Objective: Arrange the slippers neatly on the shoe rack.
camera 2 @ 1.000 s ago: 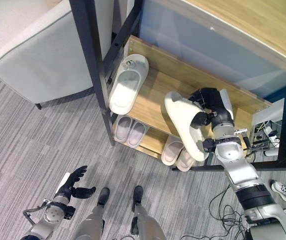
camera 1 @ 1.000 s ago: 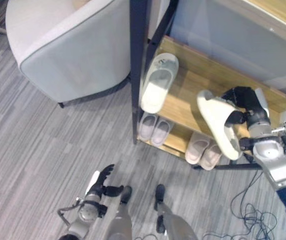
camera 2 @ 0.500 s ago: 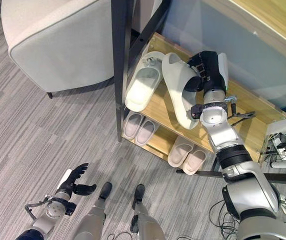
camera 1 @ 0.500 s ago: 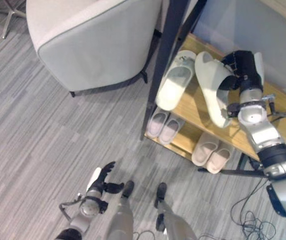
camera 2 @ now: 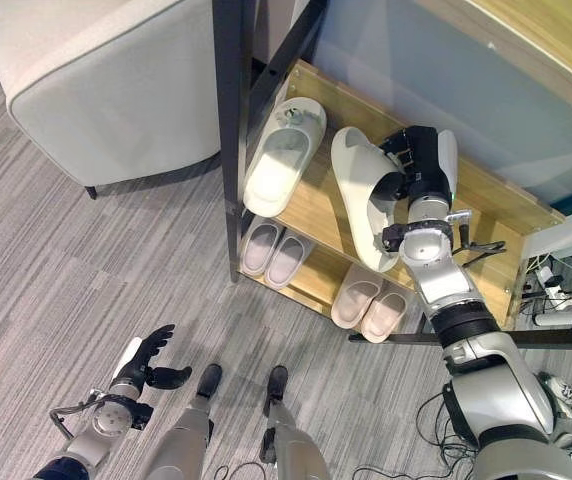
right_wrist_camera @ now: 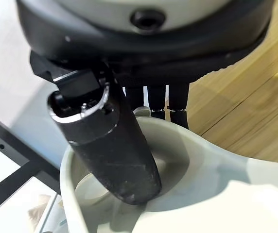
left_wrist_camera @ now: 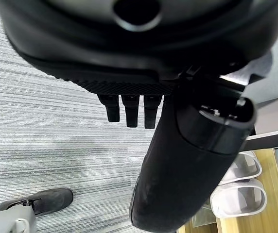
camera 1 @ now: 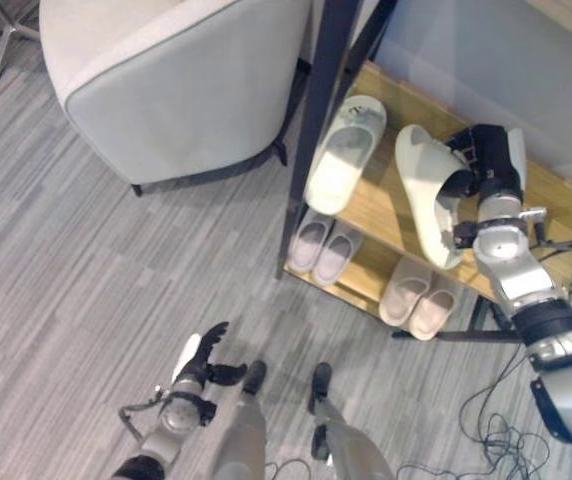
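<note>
Step in hand: the right hand (camera 2: 418, 165) carried a cream slipper (camera 2: 364, 195) over the upper shelf (camera 2: 311, 215) of the shoe rack (camera 1: 318, 130), placement apparently not yet done
Grip: thumb inside the slipper's strap and fingers curled behind it, as the right wrist view showed
Slipper's position: tilted on edge above the wooden board, beside its mate (camera 1: 344, 155), which lay flat on the same shelf; contact with the board could not be told
Slipper's look: pale cream, thick soft sole, wide one-piece strap
Next move, as judged: lower it flat and parallel to the mate, toes matching, then release
Lower shelf: two smaller pairs (camera 2: 272, 252) (camera 2: 370, 303) stood side by side
Left hand (camera 2: 146, 361): hung low over the grey carpet (camera 1: 86, 290), fingers loosely spread, holding nothing
Backdrop: a grey armchair (camera 1: 166, 80) stood just beside the rack
</note>
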Controlling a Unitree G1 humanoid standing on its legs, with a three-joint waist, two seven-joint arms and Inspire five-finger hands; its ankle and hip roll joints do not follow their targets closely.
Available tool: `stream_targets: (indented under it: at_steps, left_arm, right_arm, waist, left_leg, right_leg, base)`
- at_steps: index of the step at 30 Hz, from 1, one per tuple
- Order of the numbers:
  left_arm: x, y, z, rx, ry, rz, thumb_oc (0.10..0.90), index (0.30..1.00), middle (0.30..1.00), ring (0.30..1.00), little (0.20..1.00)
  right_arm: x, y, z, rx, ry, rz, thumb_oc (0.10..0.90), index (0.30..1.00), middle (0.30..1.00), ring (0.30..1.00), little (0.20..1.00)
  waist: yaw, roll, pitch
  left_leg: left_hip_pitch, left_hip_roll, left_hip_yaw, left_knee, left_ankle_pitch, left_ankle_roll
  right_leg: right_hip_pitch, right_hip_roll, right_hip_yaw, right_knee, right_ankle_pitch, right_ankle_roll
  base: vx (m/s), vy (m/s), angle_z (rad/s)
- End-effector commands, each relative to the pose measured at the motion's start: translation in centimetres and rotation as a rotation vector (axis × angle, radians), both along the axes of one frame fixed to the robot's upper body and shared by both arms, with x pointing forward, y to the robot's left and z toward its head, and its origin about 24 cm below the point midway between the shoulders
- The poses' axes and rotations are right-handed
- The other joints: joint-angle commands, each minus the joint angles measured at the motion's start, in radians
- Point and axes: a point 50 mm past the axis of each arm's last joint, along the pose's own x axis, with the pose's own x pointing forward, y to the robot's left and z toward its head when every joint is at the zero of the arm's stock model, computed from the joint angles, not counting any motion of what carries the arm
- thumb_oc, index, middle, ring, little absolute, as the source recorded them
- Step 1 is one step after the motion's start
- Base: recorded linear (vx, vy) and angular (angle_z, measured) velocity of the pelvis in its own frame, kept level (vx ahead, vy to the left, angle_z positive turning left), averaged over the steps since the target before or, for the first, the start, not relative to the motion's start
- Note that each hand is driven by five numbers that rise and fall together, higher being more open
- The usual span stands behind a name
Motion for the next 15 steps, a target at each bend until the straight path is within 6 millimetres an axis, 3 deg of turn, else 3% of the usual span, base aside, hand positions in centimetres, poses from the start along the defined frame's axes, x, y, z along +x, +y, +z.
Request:
stream_targets:
  at_steps: [1, 7, 14, 15]
  left_arm:
    - [0.8, 0.3, 1.3, -0.042, -0.124, 0.060, 0.800, 0.900, 0.900, 0.900, 0.900]
    - [0.9, -0.2, 1.2, -0.041, -0.126, 0.056, 0.800, 0.900, 0.900, 0.900, 0.900]
    - [0.5, -0.6, 0.5, -0.046, -0.100, 0.055, 0.800, 0.900, 0.900, 0.900, 0.900]
    - [0.4, -0.7, 0.4, -0.047, -0.097, 0.055, 0.800, 0.900, 0.900, 0.900, 0.900]
  right_arm:
    - [-0.7, -1.9, 7.7, -0.034, -0.286, -0.094, 0.400, 0.300, 0.300, 0.300, 0.300]
    - [-0.1, -1.1, 9.2, -0.084, -0.310, -0.132, 0.400, 0.300, 0.300, 0.300, 0.300]
    - [0.4, -1.0, 9.2, -0.073, -0.289, -0.161, 0.400, 0.300, 0.300, 0.300, 0.300]
    - [0.5, -1.0, 9.2, -0.073, -0.284, -0.169, 0.477, 0.415, 0.415, 0.415, 0.415]
  waist:
    - [0.006, 0.025, -0.032]
    - [0.016, 0.027, -0.018]
    - [0.015, 0.033, -0.014]
    - [0.013, 0.034, -0.014]
  left_leg:
    - [0.085, 0.041, 0.080, -0.152, -0.018, 0.017]
    - [0.063, 0.036, 0.087, -0.138, -0.018, 0.016]
    - [0.048, 0.034, 0.095, -0.130, -0.018, 0.016]
    - [0.048, 0.035, 0.097, -0.131, -0.019, 0.016]
  right_leg:
    - [0.061, -0.056, -0.021, 0.078, -0.140, 0.106]
    - [0.046, -0.059, -0.018, 0.073, -0.128, 0.106]
    - [0.034, -0.061, -0.011, 0.069, -0.122, 0.106]
    - [0.034, -0.061, -0.012, 0.069, -0.123, 0.106]
  base:
    - [0.00, 0.000, 0.00]
    - [0.00, 0.000, 0.00]
    - [0.00, 0.004, -0.06]
    - [0.01, -0.003, -0.04]
